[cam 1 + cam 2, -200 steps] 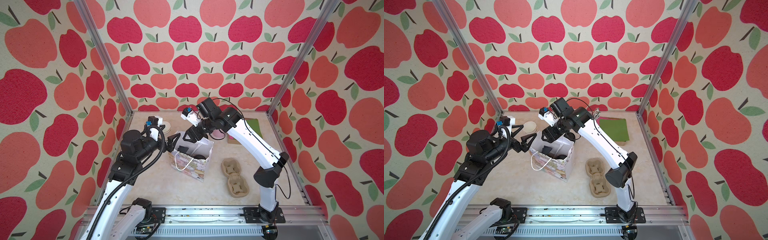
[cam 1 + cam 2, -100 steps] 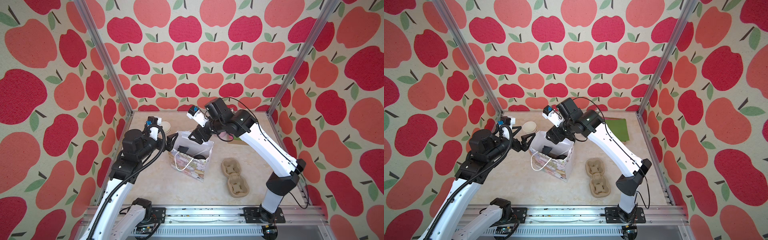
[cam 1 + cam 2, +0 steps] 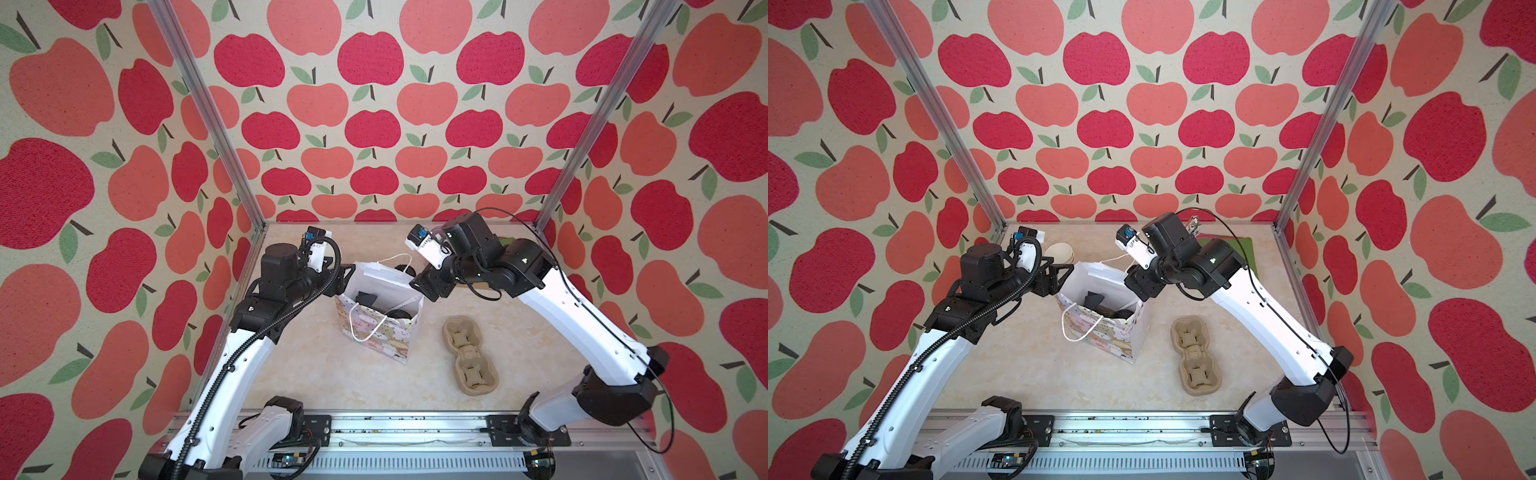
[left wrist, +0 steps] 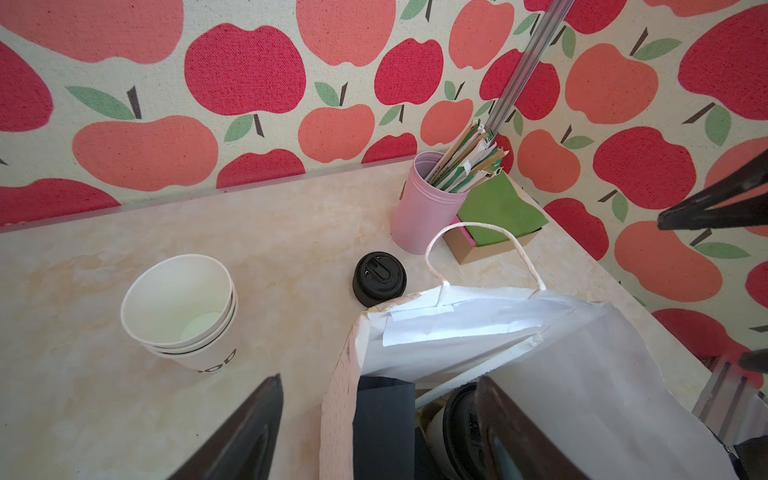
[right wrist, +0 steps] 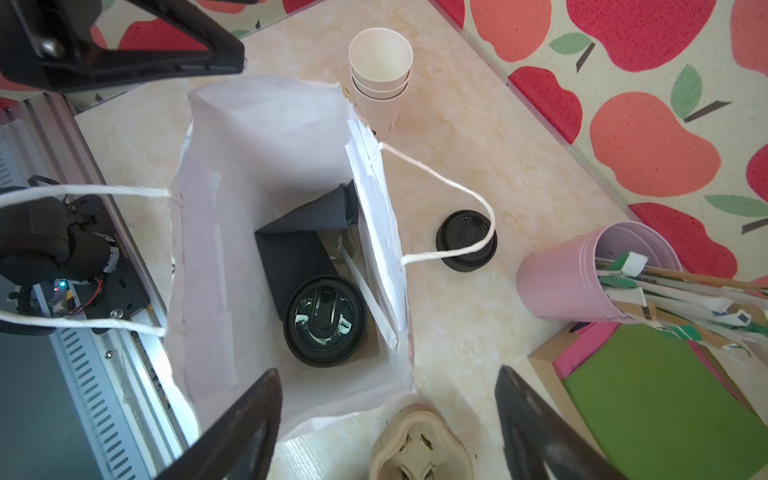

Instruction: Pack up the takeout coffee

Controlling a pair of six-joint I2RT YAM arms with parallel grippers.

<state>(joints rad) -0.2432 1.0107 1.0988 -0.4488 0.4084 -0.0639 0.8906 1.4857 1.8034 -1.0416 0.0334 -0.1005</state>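
The takeout coffee (image 5: 325, 320), a white cup under a black lid, stands inside the open cartoon-print paper bag (image 5: 257, 145); its lid also shows in both top views (image 3: 399, 314) (image 3: 1123, 313) and in the left wrist view (image 4: 457, 432). My left gripper (image 4: 380, 432) is open at the bag's left rim (image 3: 347, 276), one finger outside and one inside, the bag wall (image 4: 540, 332) between them untouched. My right gripper (image 5: 390, 432) hangs open and empty above the bag's right rim (image 3: 422, 286).
Behind the bag lie a loose black lid (image 5: 465, 241), a stack of white cups (image 4: 178, 307) and a pink cup with sticks (image 4: 428, 208) beside a box of green napkins (image 5: 656, 399). A pulp cup carrier (image 3: 469, 353) lies right of the bag. A black folded sheet (image 5: 299, 241) sits in the bag.
My right gripper has drawn back above the bag to its right rim. The left gripper's jaws have narrowed around the bag's left wall.
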